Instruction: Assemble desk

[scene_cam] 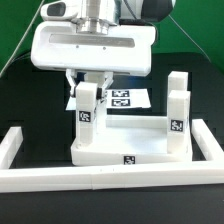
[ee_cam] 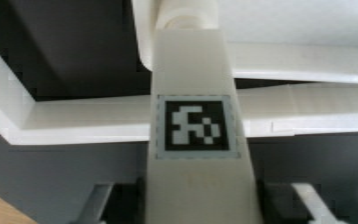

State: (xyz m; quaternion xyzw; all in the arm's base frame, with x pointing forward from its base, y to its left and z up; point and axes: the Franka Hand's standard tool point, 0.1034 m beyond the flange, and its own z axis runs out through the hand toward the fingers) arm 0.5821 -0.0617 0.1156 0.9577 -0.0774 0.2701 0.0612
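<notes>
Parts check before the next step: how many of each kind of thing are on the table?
tabletop: 1
legs: 4
border frame: 1
marker board: 1
Total: 7

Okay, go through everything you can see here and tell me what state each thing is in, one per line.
End effector: closed on a leg, above the tabletop's corner.
Held leg: upright, gripped.
Tabletop: flat on the table, against the border frame.
Three legs: standing upright in the tabletop.
Border frame: lying flat.
Marker board: flat, behind the tabletop.
</notes>
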